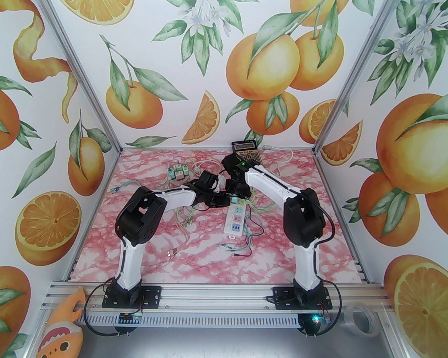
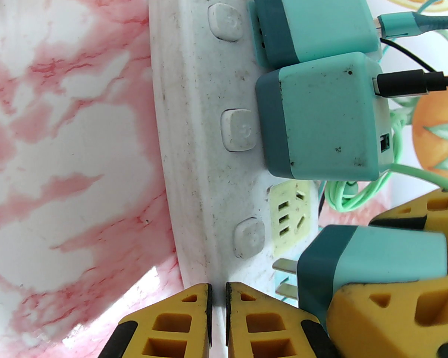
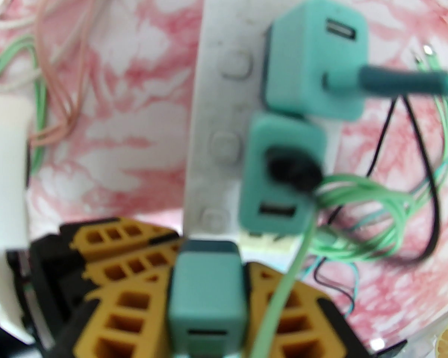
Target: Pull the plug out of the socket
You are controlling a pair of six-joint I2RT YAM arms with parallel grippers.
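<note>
The white power strip (image 1: 234, 220) (image 2: 194, 132) (image 3: 216, 88) lies mid-table, its socket row facing up. In the right wrist view my right gripper (image 3: 209, 297) is shut on a teal cube plug (image 3: 207, 293) (image 2: 373, 256). That plug hangs just off the strip's middle, and its bare prongs (image 2: 283, 278) show beside an empty pale-yellow socket (image 2: 289, 214). Two more teal plugs (image 2: 317, 125) (image 2: 313, 17) sit in the strip with cables attached. My left gripper (image 2: 218, 300) is shut, its yellow fingertips at the strip's left side, near the middle. Both grippers meet there in the top view (image 1: 227, 199).
Green and black cables (image 3: 377, 207) coil beside the strip, with loose leads (image 1: 242, 237) trailing toward the front. A calculator (image 1: 245, 151) lies at the back, and a cluster of adapters (image 1: 177, 170) at the back left. Patterned walls close three sides.
</note>
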